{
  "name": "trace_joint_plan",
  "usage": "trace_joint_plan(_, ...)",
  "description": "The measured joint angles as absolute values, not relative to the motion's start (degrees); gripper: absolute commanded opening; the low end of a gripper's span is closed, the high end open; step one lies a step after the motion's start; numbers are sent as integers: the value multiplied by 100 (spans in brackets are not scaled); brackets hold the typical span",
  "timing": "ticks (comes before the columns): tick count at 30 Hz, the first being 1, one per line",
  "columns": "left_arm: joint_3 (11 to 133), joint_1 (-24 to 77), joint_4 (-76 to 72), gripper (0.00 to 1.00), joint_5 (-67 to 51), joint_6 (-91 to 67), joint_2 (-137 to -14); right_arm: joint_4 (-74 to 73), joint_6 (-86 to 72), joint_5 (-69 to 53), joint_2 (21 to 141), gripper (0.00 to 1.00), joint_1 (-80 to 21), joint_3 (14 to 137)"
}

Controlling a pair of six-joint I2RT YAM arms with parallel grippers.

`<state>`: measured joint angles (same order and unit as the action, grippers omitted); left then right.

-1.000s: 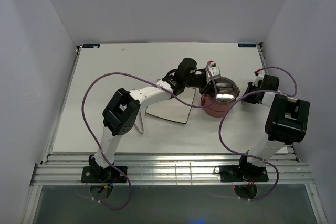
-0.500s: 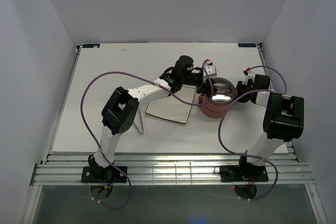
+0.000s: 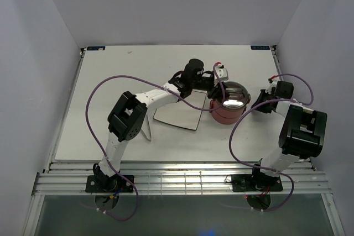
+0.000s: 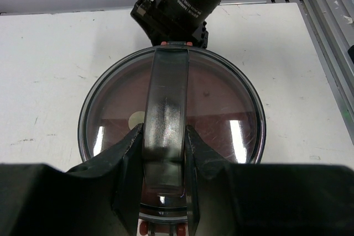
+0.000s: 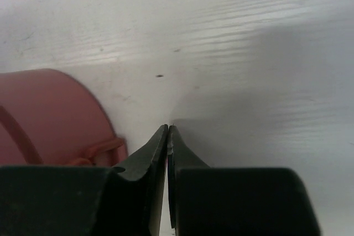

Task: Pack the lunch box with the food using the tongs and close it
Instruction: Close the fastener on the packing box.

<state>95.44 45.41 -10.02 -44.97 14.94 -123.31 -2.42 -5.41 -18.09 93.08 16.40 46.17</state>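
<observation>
The dusty-red lunch box [image 3: 225, 115] stands right of the table's middle, with its dark glossy top lid [image 4: 221, 103] lying on it. My left gripper [image 4: 164, 132] reaches over it, shut on the lid's arched handle [image 4: 167, 89], one finger [image 4: 128, 153] on each side. In the top view the left gripper [image 3: 222, 85] is over the lid [image 3: 234, 95]. My right gripper [image 5: 167, 130] is shut on nothing, low over the table just right of the box's red wall [image 5: 50, 114]; in the top view it [image 3: 259, 106] sits beside the box. The thin silvery tongs [image 3: 147, 130] lie by the left arm's elbow. The food is hidden.
A square plate [image 3: 180, 113] lies left of the lunch box, partly under the left forearm. A small red clip [image 5: 102, 150] juts from the box towards the right fingers. Purple cables loop over both arms. Grey walls close in the table on three sides.
The right gripper moved in to the lunch box's right side, then drew back to the right and nearer. The left gripper stayed on the lid's handle, shifting slightly.
</observation>
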Motion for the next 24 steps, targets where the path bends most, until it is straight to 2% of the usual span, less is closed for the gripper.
trace_joint_plan(7, 9544, 4501, -1090, 0, -4556, 1385, -12357, -69, -628, -2084, 9050, 8, 862, 4578)
trace_joint_plan(15, 9577, 4491, -1170, 0, -4622, 1304, -12414, 281, -757, -2375, 8801, 8, 1076, 4403)
trace_joint_plan(20, 9596, 4528, -1232, 0, -4539, 1205, -12436, 1, -740, -2084, 8707, 8, 1315, 4401)
trace_joint_plan(23, 9640, 4554, -1240, 17, -4436, 1041, -12460, -169, -740, -1857, 8573, 8, 1433, 4401)
trace_joint_plan(24, 9642, 4567, -1264, 29, -4381, 972, -12466, -242, -742, -1767, 8490, 9, 1459, 4401)
